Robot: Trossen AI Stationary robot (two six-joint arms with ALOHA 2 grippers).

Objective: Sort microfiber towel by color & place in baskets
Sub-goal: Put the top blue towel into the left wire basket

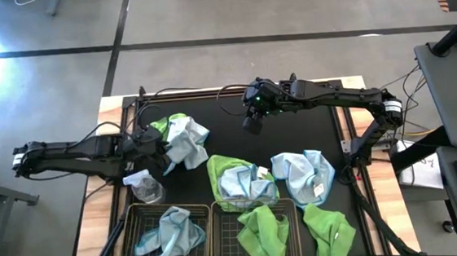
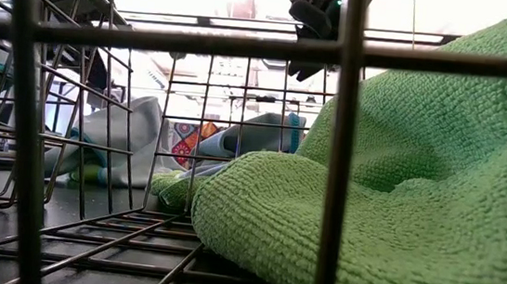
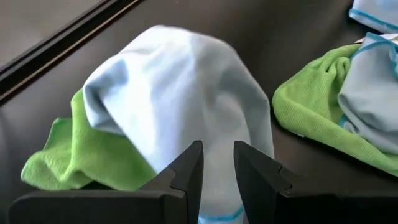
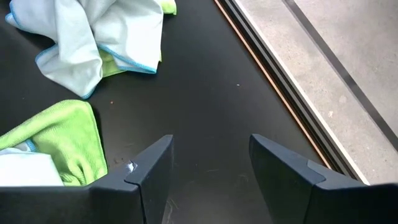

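Currently the pale blue towel point(image 3: 180, 106) lies below the open left gripper point(image 3: 217, 165) fingers, draped just ahead of them over a lime green towel point(image 3: 81, 152). Risk: the green cloth may cling and be carried into the blue-towel basket point(image 1: 137, 213). The right gripper point(image 4: 208, 165) hangs over bare worktop with jaws apart. Only the high view shows both baskets; the left wrist view alone shows there is no pinch yet.

Low view: mostly blocked by basket mesh point(image 2: 332, 150) and a green towel point(image 2: 415, 204) up close; room behind blown out, unreadable. Left wrist view: pale blue towel point(image 3: 180, 106) covers pt of green towel beneath point(image 3: 87, 162). High view: lower green towel point(image 1: 333, 236) cut by frame edge.
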